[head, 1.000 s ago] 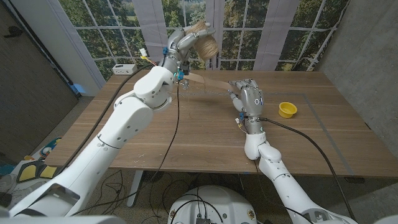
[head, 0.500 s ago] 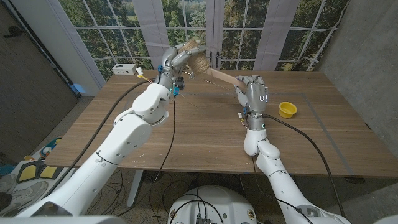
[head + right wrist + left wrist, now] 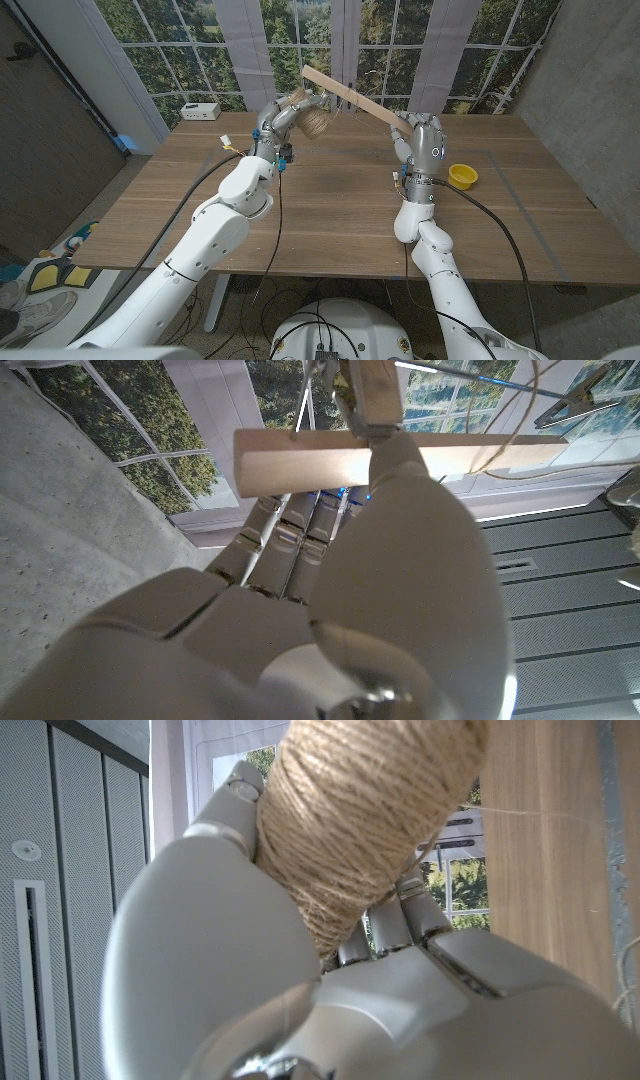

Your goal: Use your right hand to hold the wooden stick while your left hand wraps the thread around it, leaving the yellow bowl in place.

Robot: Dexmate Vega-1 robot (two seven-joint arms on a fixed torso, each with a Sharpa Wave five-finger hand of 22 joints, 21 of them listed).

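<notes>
Two arms reach over the wooden table from its near edge, both raised above the far half. The table is the largest item on record; its brown top runs to a wall of windows at 12 o'clock.

Left hand is lifted at about 11 o'clock from the table's centre. Its fingers are wrapped around a ball of thread, a thick tan twine. The left wrist view confirms it: the thread sits pressed between the thumb and the curled fingers of the left hand.

Right hand is raised at about 1 o'clock from centre. Its fingers are closed on the near end of the wooden stick, a flat pale slat that slants from the hand up toward 10 o'clock, its free end above the ball of thread. In the right wrist view the stick lies across the fingertips of the right hand, with strands of twine crossing it. Whether any turns are tight on the stick, I cannot tell.

Yellow bowl stands on the table at 3 o'clock from the right hand, near it but not touching.

A white box sits at the far left corner, 10 o'clock.
</notes>
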